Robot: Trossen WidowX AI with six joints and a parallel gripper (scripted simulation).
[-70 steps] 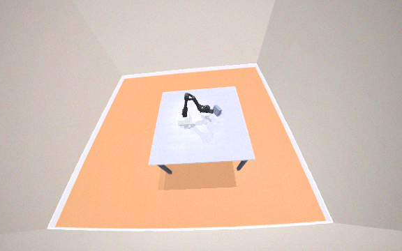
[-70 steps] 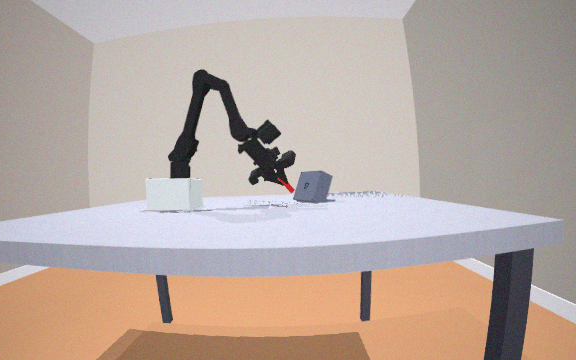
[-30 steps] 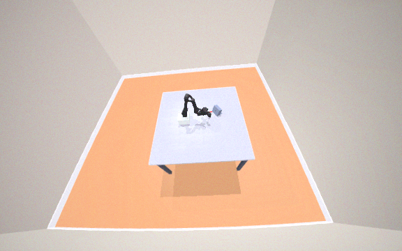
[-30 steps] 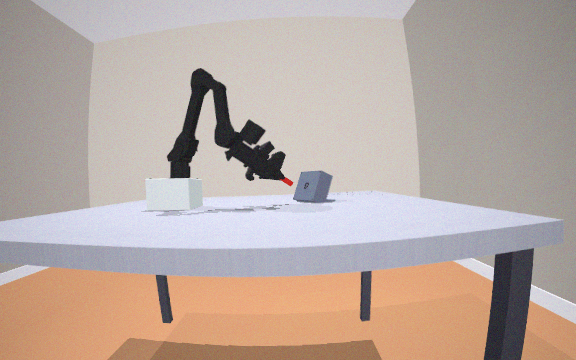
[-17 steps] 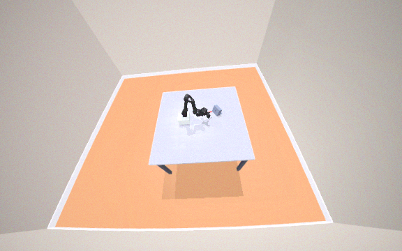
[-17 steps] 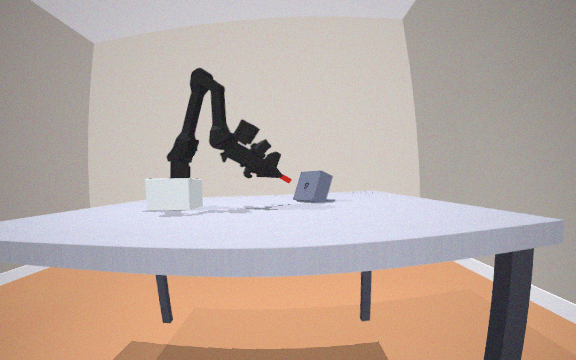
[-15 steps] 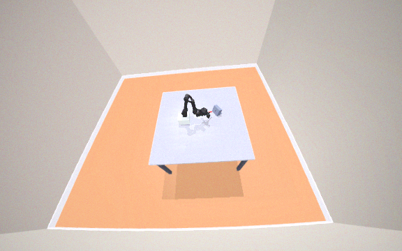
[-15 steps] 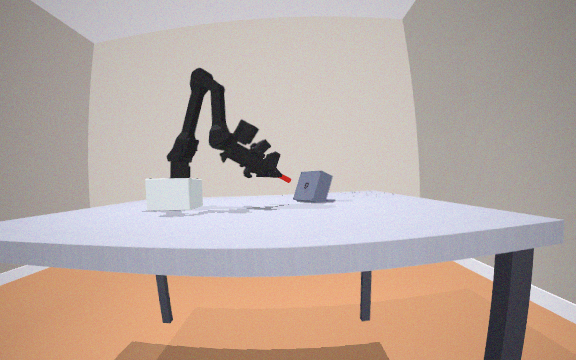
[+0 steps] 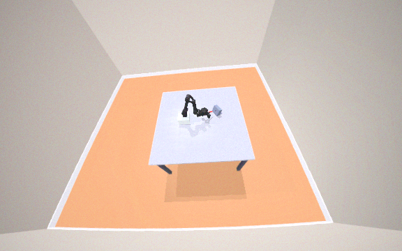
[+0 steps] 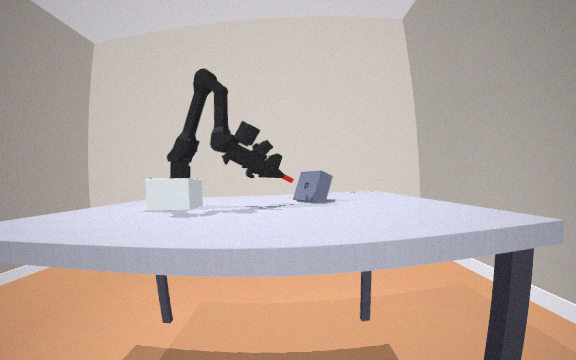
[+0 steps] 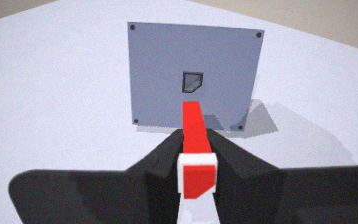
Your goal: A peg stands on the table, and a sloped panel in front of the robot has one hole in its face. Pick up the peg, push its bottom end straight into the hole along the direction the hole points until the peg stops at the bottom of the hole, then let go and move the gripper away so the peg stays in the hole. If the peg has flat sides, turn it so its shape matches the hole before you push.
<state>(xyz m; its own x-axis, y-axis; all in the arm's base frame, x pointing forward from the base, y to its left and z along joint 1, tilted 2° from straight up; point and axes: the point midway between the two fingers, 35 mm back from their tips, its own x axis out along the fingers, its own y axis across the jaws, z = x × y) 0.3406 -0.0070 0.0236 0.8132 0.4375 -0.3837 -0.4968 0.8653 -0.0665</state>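
The peg (image 9: 211,111) (image 10: 288,178) (image 11: 195,125) is red with a white band. The arm (image 9: 195,106) (image 10: 220,110) is black, its base block (image 9: 184,120) (image 10: 168,195) white. The panel (image 9: 216,110) (image 10: 312,186) (image 11: 155,75) is plain blue-grey with dark corner dots. The table (image 9: 201,150) (image 10: 268,235) (image 11: 55,100) is pale lavender, its legs (image 9: 241,165) (image 10: 510,300) dark; the floor (image 9: 117,195) (image 10: 318,290) is orange.

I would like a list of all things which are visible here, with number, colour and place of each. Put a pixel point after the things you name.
peg (image 9: 211,111) (image 10: 288,179) (image 11: 195,125): one, red with white band, in the hand
panel block (image 9: 216,110) (image 10: 311,186) (image 11: 155,65): one, blue-grey, on the table
hole (image 11: 192,82): one, dark-rimmed, in the panel face
table (image 9: 201,150) (image 10: 268,232) (image 11: 55,100): one, pale top, dark legs, on orange floor (image 9: 117,195) (image 10: 268,290)
pedestal (image 9: 184,122) (image 10: 167,195): one, white, under the arm
arm (image 9: 185,106) (image 10: 220,110): one, black, on the pedestal
hand (image 9: 209,112) (image 10: 283,176) (image 11: 193,136): one, black, at arm's end
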